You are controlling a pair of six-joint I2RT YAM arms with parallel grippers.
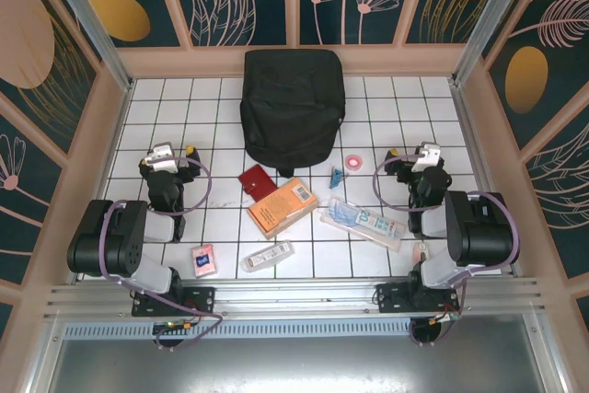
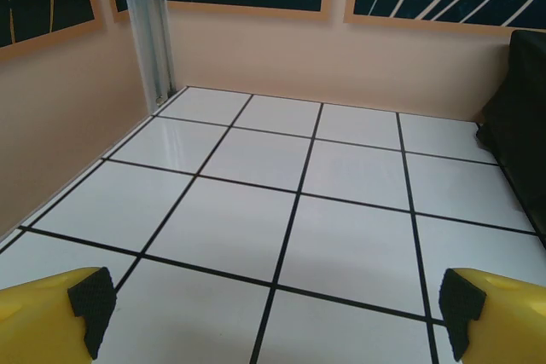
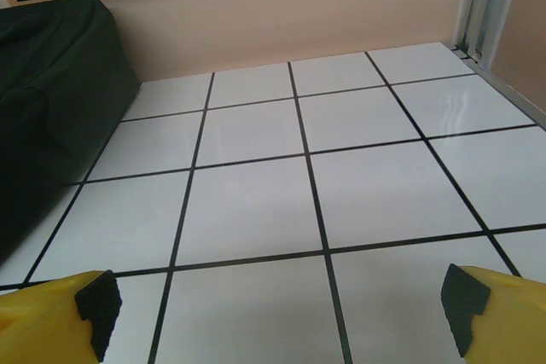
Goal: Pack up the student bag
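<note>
Student bag (image 1: 293, 108), black soft fabric backpack, far centre. My left gripper (image 2: 273, 317) and right gripper (image 3: 281, 313) both spread wide, empty. Best unzip it first.

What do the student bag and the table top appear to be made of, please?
The student bag looks like soft black fabric, matte: it slumps with rounded edges and creases, without shine. The table top appears to be glossy white tile or tile-printed laminate with black lines; it mirrors light, but whether the lines are real joints is unclear.
</note>
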